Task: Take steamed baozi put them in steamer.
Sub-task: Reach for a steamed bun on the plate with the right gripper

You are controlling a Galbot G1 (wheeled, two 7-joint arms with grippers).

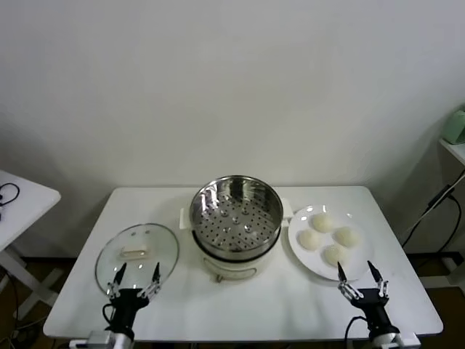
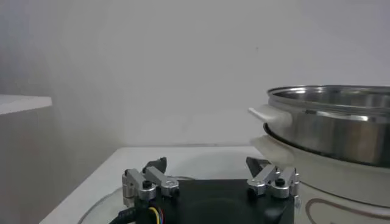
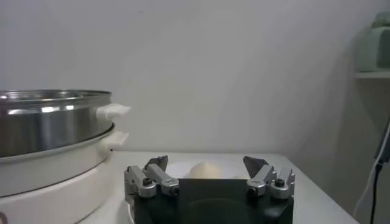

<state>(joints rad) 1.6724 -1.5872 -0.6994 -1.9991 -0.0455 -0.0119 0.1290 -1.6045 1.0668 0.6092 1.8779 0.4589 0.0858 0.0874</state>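
baozi [image 1: 326, 238]: four cream-white buns lie close together on a white plate [image 1: 299, 253] at the right of centre in the head view, none inside the steamer. largest thing is the white table [image 1: 240, 305], filling the lower half of that frame. on it, at centre, stands the steamer [image 1: 236, 214], a shiny steel pot on a cream base; its perforated tray holds nothing, and the plate sits just beside it on the right. to the left of the steamer, near but apart, a round glass lid [image 1: 136, 256] with a white handle lies flat on the table. the left gripper [image 1: 134, 273] is at the lower left of the frame, over the near edge of the lid, its claw released with fingers spread and nothing between them. the right gripper [image 1: 358, 273] is at the lower right, at the near rim of the plate, likewise released and holding nothing. in the right wrist view one bun shows between the spread fingers [image 3: 262, 168], well beyond them.
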